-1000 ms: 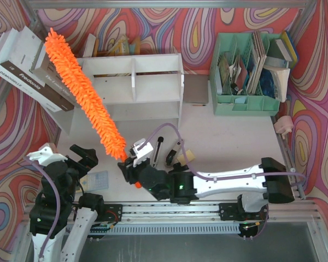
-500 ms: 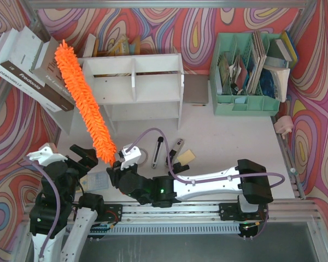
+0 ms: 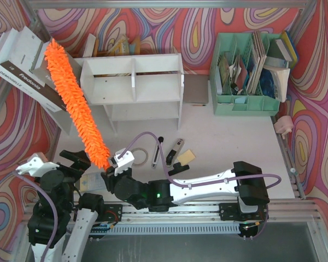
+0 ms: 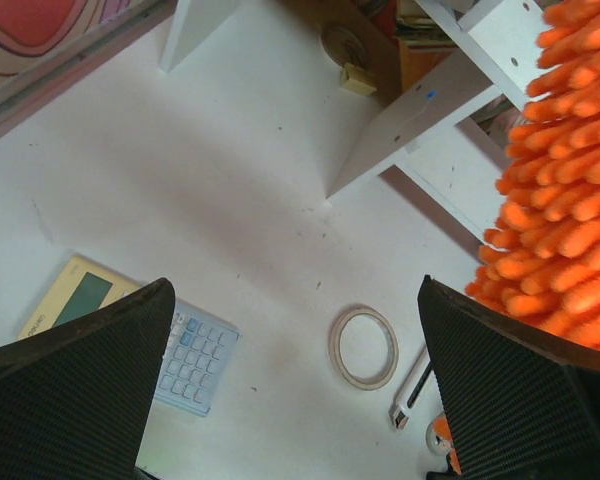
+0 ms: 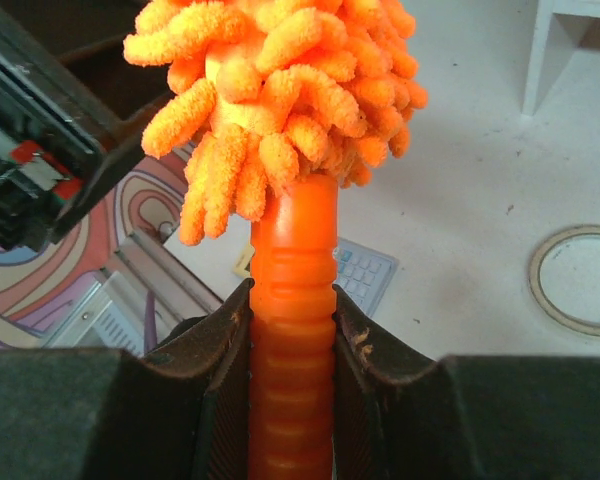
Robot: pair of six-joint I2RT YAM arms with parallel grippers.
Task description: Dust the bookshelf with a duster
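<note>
- Top external view showed the long fluffy bright-orange microfibre duster (image 3: 75, 101) lying on a slant. Its short plastic handle was low near the front of the white table (image 3: 229, 136), and its shaggy tip was high up at the far left.
- The right gripper (image 3: 111, 166) was closed on the duster's handle. In the right wrist view, the two dark fingers of this gripper (image 5: 292, 320) pressed the ribbed orange handle from both sides, and the fluffy head (image 5: 280, 90) stood just above them.
- The small white wooden bookshelf (image 3: 134, 79) stood at the back of the table. The duster crossed beside its left end, and the tip lay over the leaning stack of boxed books (image 3: 22, 63) to the left of it. I could not tell whether the strands touched the shelf.
- The left gripper (image 3: 75, 159) was at the near left with its jaws spread wide and nothing between them. In the left wrist view, this gripper (image 4: 295, 335) hung over the bare table, and the orange strands (image 4: 560, 200) filled the right edge.
- A pale calculator (image 4: 195, 355) and a thin ring of tape (image 4: 364, 347) lay flat on the table, apart from each other.
- A mint-green slotted plastic organizer (image 3: 246, 103) with papers stood well to the right of the shelf.
</note>
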